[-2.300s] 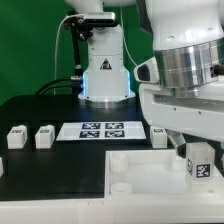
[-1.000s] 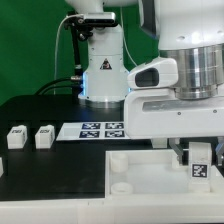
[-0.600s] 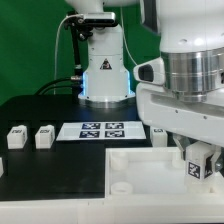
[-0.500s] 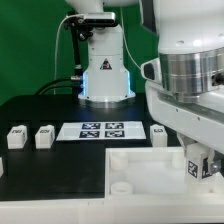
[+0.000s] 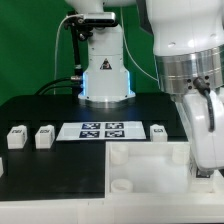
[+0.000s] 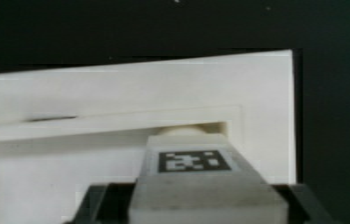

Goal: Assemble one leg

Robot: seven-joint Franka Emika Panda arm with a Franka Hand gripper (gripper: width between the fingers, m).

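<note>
In the wrist view my gripper is shut on a leg, a white block with its square tag facing the camera. A dark finger presses on each side of it. The leg stands over the corner of the large white panel, close to a round socket. In the exterior view the arm's hand is low over the panel's corner at the exterior view's right and hides the upper part of the held leg. Three more legs lie on the black table.
The marker board lies flat behind the panel, between the loose legs. The robot base stands at the back. Another round socket shows at the panel's near corner on the exterior view's left.
The hand has turned at the wrist over the panel's corner. The held leg's tag, seen earlier at the exterior view's lower right, is now partly hidden behind the hand.
</note>
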